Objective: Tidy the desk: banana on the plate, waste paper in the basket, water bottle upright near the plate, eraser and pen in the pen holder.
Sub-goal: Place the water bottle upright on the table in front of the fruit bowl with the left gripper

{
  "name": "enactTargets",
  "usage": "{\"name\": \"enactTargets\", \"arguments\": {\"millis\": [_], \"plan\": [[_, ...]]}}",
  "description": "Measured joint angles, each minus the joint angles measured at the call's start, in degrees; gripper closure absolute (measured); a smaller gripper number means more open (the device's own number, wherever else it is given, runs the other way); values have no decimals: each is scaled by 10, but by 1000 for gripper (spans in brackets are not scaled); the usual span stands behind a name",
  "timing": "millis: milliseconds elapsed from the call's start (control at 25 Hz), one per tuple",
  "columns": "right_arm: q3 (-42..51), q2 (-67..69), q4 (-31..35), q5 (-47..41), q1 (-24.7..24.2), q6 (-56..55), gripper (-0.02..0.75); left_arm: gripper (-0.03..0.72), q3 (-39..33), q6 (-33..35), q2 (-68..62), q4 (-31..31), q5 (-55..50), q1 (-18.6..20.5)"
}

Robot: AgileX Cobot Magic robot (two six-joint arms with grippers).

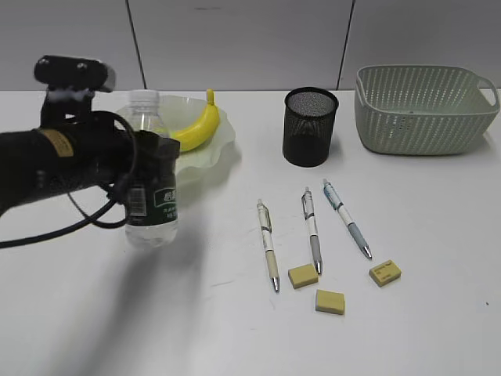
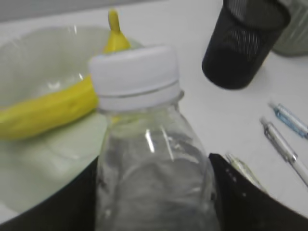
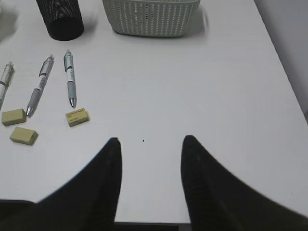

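- My left arm reaches in level from the left, its fingers (image 1: 153, 176) clamped on the upright water bottle (image 1: 149, 205) beside the plate (image 1: 205, 154).
- My right fingers (image 3: 150, 149) hover apart, empty, above bare tabletop (image 3: 216, 96).

Behind the counter's (image 1: 438, 258) far edge stands a grey panelled wall (image 1: 235, 39), its dark vertical seams (image 1: 136, 43) running down to meet the white surface.
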State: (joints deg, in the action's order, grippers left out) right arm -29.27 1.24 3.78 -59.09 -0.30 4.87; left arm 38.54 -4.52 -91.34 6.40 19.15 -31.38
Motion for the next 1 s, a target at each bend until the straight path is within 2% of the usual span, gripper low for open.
{"name": "enactTargets", "arguments": {"millis": [200,400,800,1000], "plan": [[0,0,0,0,0,0,427,252,-98,0,-32,-29,280,1],[0,0,0,0,0,0,438,256,-129,0,-86,-41,445,1],[0,0,0,0,0,0,439,256,-132,6,-134,-64,477,1],[0,0,0,0,0,0,440,256,-133,79,-154,-79,476,1]]}}
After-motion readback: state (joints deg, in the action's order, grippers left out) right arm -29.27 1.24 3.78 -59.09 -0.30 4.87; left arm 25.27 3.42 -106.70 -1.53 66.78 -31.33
